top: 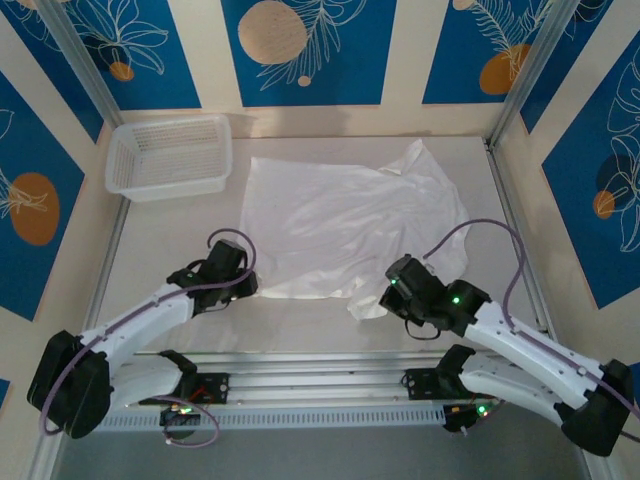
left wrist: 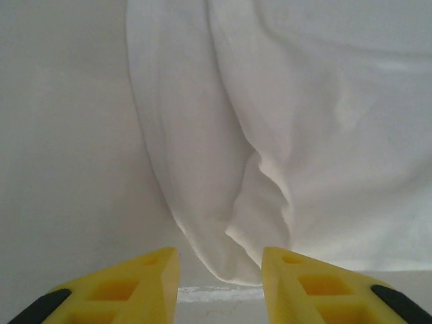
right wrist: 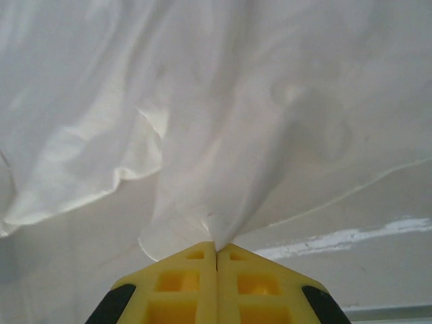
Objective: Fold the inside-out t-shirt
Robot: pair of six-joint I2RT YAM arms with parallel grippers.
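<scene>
— Where is the t-shirt?
— The white t-shirt lies spread and wrinkled across the middle of the desk, near the mesh basket at the far left.
— And the tools?
— The right tool is pinched tight on the shirt's near edge. The left tool stands partly apart at the near left corner, with a fold of cloth between its tips, ungripped.
</scene>
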